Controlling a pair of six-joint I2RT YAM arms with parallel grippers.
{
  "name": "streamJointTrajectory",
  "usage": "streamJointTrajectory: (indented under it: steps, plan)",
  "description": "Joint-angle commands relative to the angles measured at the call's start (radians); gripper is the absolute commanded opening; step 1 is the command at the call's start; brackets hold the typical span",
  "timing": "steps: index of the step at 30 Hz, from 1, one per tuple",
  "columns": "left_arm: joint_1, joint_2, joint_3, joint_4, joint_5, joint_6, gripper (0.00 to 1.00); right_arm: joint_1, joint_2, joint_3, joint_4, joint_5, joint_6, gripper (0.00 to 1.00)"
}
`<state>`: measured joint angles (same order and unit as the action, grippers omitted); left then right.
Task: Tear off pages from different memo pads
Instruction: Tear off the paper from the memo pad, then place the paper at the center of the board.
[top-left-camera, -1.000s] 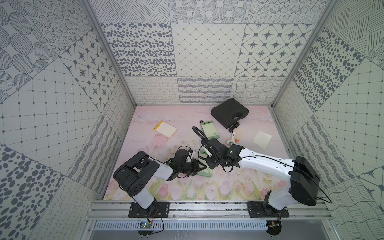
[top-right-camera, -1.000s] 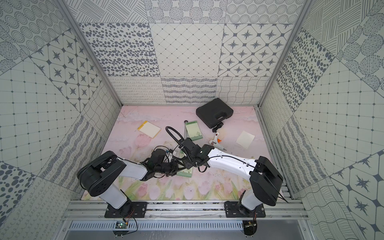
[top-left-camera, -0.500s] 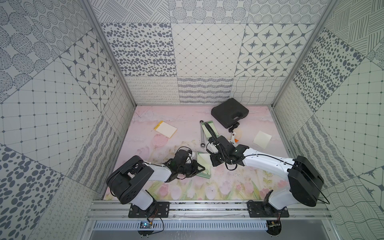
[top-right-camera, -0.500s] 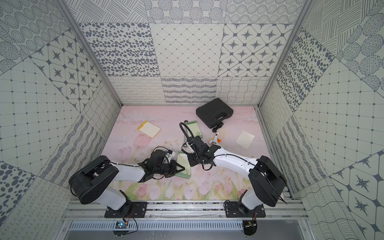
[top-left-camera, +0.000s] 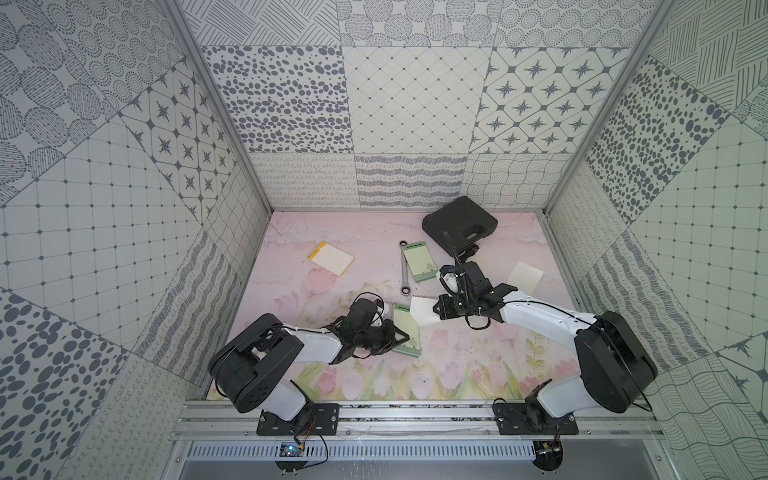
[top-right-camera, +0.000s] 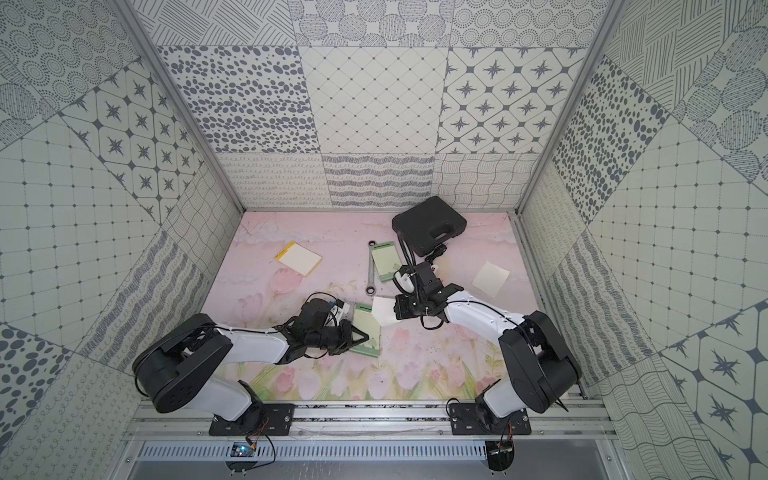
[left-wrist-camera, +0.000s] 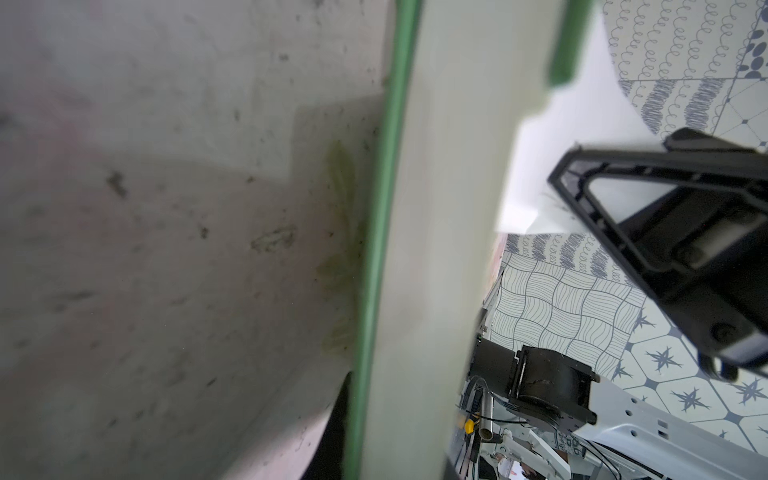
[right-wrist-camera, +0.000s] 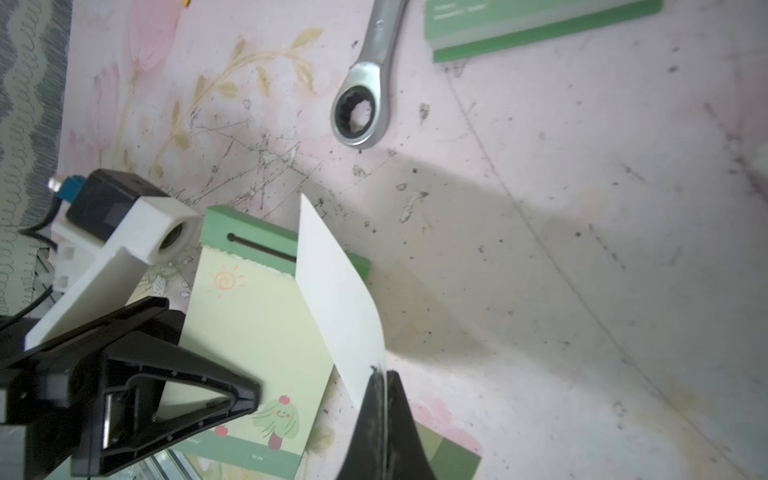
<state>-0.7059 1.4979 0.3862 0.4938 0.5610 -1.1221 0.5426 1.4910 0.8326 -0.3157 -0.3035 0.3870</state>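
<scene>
Your right arm has swung back right, lifting a pale page off the near green pad, which lies long axis near-to-far on the desk. The left fingers clamp the pad's left edge; the right fingers, closed, pinch the page just right of it.

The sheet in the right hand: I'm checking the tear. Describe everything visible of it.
The sheet is thin white paper, blank on the side shown, rectangular, bowed. The shut right hand pinches one edge. It is lifted over the near green pad, apparently free of that pad's torn strip; no rips show. Whether it brushes the pad is unclear.
</scene>
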Motion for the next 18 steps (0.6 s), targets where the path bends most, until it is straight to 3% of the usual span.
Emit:
streamJointTrajectory:
  steps: [1,5,9,13,18]
  plan:
    - [0.006,-0.054,0.017,-0.199,-0.024,0.024,0.0,-0.071,-0.048,-0.017,0.052,-0.012,-0.022,0.0]
    - [0.029,-0.126,0.015,-0.277,-0.034,0.047,0.0,-0.163,-0.147,-0.015,0.032,-0.013,-0.037,0.0]
    - [0.113,-0.186,0.008,-0.332,-0.004,0.087,0.0,-0.252,-0.273,-0.019,0.012,0.074,-0.033,0.0]
    - [0.243,-0.256,0.047,-0.469,-0.02,0.17,0.0,-0.3,-0.297,0.026,-0.072,0.356,-0.077,0.03]
    - [0.434,-0.305,0.087,-0.567,-0.02,0.271,0.0,-0.349,-0.165,0.142,-0.238,0.714,-0.11,0.0]
